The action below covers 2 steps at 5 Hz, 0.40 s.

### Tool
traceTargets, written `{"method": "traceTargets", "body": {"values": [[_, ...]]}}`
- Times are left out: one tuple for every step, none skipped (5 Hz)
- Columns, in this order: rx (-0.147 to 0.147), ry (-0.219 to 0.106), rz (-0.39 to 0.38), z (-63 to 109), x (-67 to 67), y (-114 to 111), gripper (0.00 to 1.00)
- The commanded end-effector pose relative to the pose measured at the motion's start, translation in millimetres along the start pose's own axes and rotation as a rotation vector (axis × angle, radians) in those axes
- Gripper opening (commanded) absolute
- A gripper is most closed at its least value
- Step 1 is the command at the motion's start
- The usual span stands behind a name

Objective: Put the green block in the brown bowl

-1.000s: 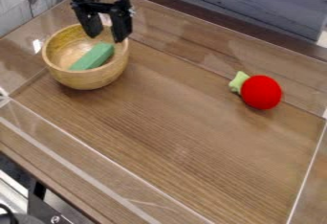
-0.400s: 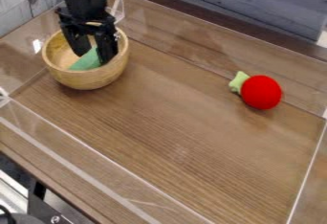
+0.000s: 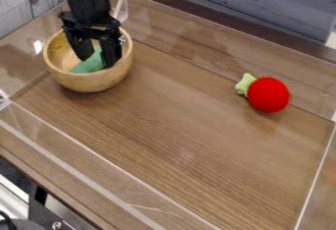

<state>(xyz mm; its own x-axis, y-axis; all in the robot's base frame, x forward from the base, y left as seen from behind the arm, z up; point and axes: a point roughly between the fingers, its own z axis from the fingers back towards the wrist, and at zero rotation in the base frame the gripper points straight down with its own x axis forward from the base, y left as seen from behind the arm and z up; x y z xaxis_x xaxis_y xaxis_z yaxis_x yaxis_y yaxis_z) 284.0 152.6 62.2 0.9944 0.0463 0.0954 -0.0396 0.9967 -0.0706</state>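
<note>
Landmark: the round light-brown wooden bowl with the thick rim (image 3: 122,77), sitting on the brown wooden bench (image 3: 171,136). The flat, elongated light-green block (image 3: 89,65) is inside the bowl, partly covered from this view by the black robotic claw (image 3: 92,53), which is directly over the bowl with its lower end inside the rim. The red round toy with the small green leaf (image 3: 269,94) is well apart from the bowl, off toward the right of the view; not part of this job.

Claw reads as open: fingers spread, no grip on the block that I can see. Can't tell whether a fingertip touches the block or just sits beside it.

Step in hand, my call: reaching in to grasp the block, which was already in the bowl before the claw came down. Next move: close the fingers on the block, down in the bowl, no sideways travel until the tips are above the rim. Risks: a finger hooks the rim and drags the bowl, or catches the block and tips it up against the bowl wall. Check the block is between the fingers as they close.
</note>
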Motion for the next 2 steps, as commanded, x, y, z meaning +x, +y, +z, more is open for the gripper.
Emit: {"method": "traceTargets", "body": {"values": [[0.029, -0.026, -0.035, -1.7, 10.3, 14.5, 1.0], [0.031, -0.021, -0.037, -0.1, 14.0, 21.7, 0.0]]}}
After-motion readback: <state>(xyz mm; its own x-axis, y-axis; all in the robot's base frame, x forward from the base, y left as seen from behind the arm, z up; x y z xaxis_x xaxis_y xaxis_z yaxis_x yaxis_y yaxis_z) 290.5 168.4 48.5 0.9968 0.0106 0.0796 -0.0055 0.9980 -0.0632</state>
